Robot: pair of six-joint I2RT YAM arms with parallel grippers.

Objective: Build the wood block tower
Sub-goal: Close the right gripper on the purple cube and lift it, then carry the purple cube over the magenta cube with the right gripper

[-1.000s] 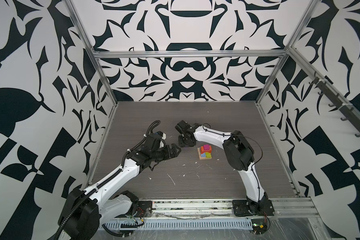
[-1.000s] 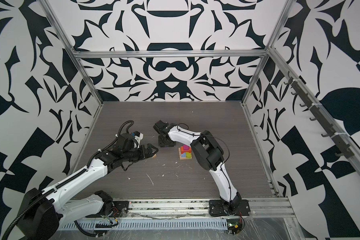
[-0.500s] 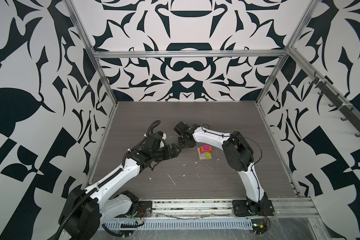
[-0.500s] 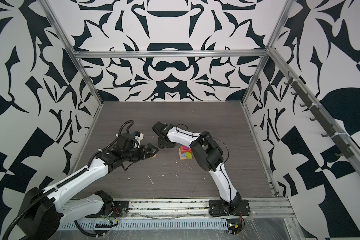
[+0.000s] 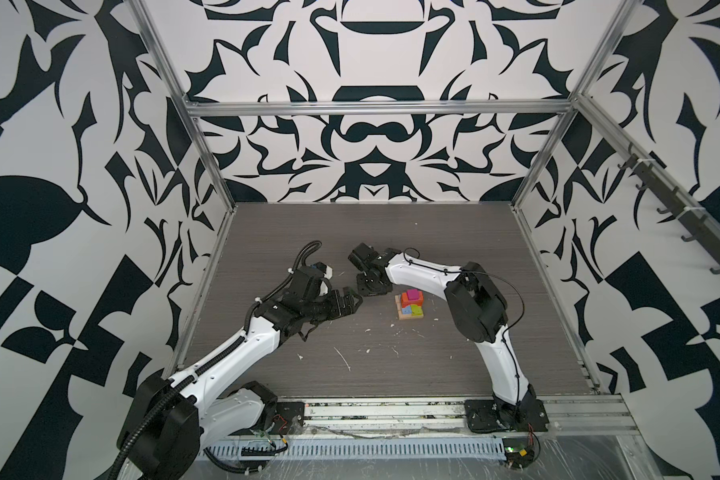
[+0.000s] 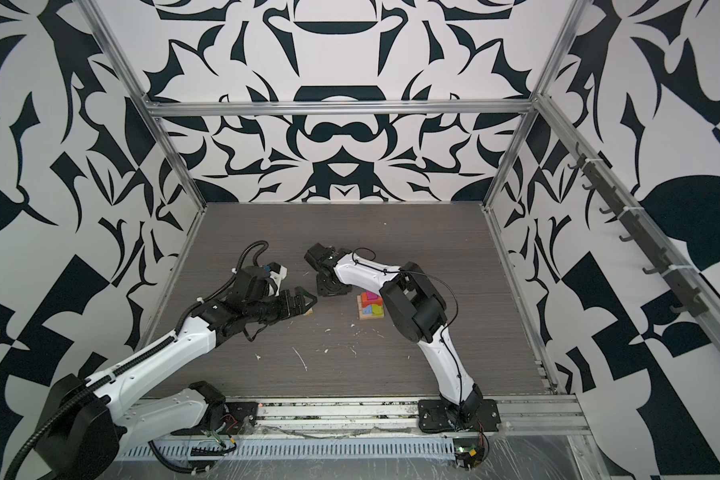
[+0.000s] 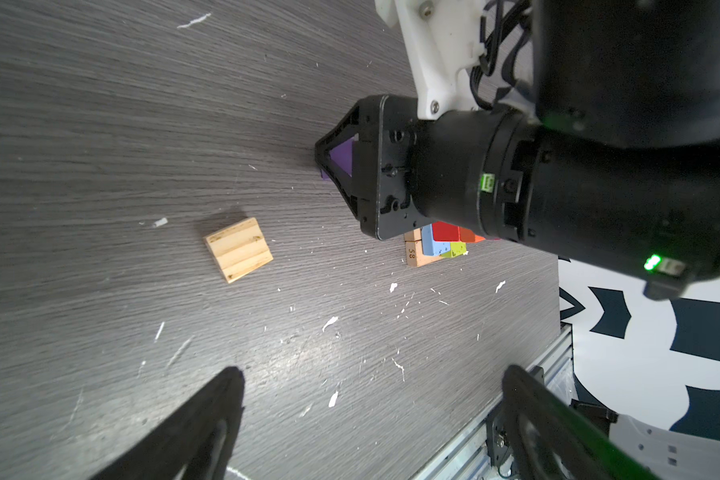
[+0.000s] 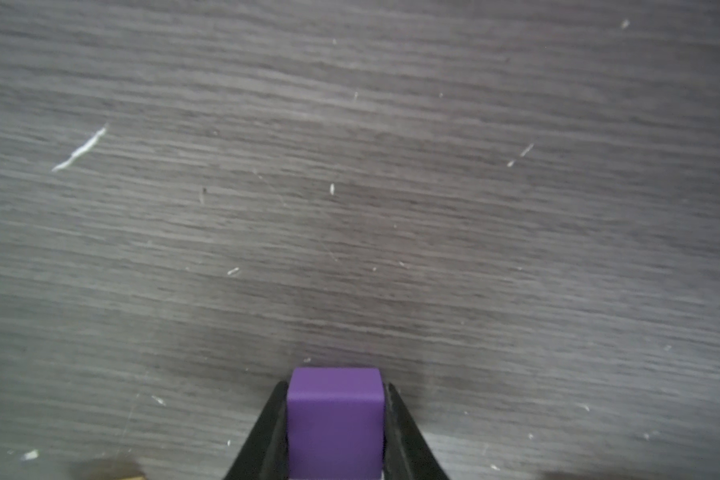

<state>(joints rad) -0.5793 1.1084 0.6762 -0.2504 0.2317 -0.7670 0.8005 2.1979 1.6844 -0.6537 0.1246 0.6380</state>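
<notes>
Starting on the left: the left gripper (image 5: 351, 306) hangs over the table (image 5: 433, 249) with its jaws spread as wide as they go and nothing between them. The left wrist view makes that obvious, with both fingers (image 7: 208, 424) far apart and bare tabletop in the gap. That same view also shows a plain tan block (image 7: 238, 249) lying flat ahead of the gripper. The top views mostly hide it; only a sliver of that block (image 6: 308, 312) pokes out under the fingers.

Moving right, the right gripper (image 5: 368, 289) points down at the table just beside the left one. From above you can't see what it has, but the right wrist view shows it plainly: the jaws are closing on a purple block (image 8: 335, 415), one finger on each side, down near the tabletop.

Furthest right, the wood block tower (image 5: 411, 305) sits near the table's middle, just beside the right gripper. It has a tan plank base, then orange, blue and lime pieces, with magenta on top. The left wrist view shows a red piece (image 7: 445, 232) too.
</notes>
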